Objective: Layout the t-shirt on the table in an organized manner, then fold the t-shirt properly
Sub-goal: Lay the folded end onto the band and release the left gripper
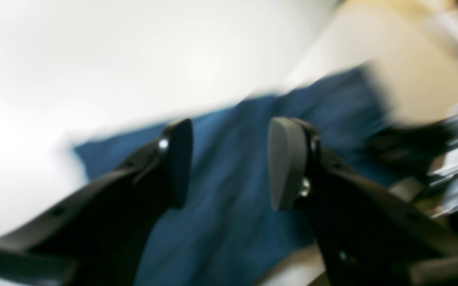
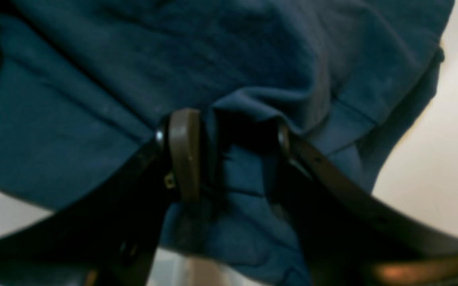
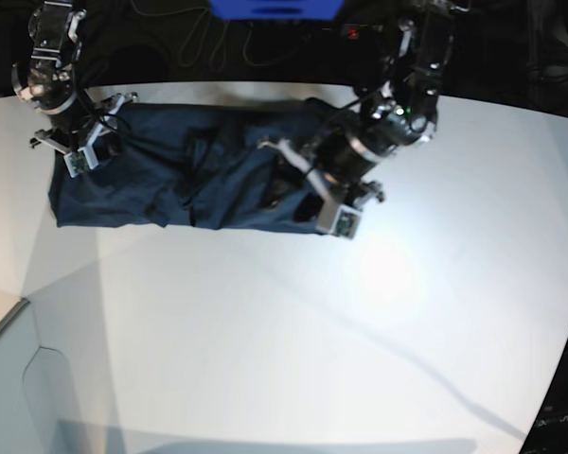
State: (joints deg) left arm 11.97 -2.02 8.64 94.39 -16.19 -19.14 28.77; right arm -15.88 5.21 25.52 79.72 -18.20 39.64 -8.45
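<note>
The dark navy t-shirt (image 3: 189, 175) lies folded into a long band across the far part of the white table (image 3: 360, 331). My left gripper (image 3: 305, 194) hovers over the band's right end. Its wrist view is blurred but shows the left gripper (image 1: 233, 131) open, nothing between the pads, with the t-shirt (image 1: 233, 222) below and bare table (image 1: 94, 59) beyond. My right gripper (image 3: 80, 151) is at the band's left end. In its wrist view the right gripper (image 2: 233, 145) has its jaws apart, down in the t-shirt (image 2: 229, 51), with a raised fold of cloth between the fingers.
A blue object (image 3: 275, 8) and cables lie behind the table's far edge. The table's curved front edge runs along the bottom, with a lower grey surface (image 3: 19, 378) at the near left.
</note>
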